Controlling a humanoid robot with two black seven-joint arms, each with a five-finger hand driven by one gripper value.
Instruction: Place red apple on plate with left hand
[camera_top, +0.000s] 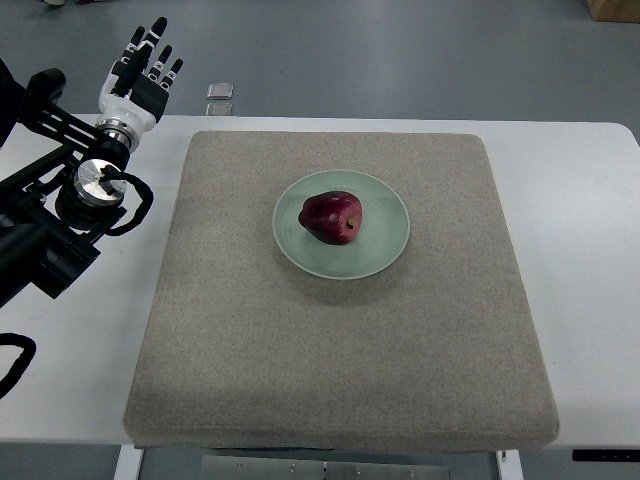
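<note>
A dark red apple (333, 218) lies on its side on a pale green plate (385, 245) near the middle of a grey felt mat (340, 340). My left hand (143, 68) is at the far left, raised beyond the mat's back left corner, well away from the plate. Its fingers are spread and hold nothing. Its black arm (60, 190) comes in from the left edge. The right arm is not in view.
The mat lies on a white table (590, 230). A small silvery object (220, 92) sits on the floor just past the table's back edge. A black cable loop (15, 355) shows at the left edge.
</note>
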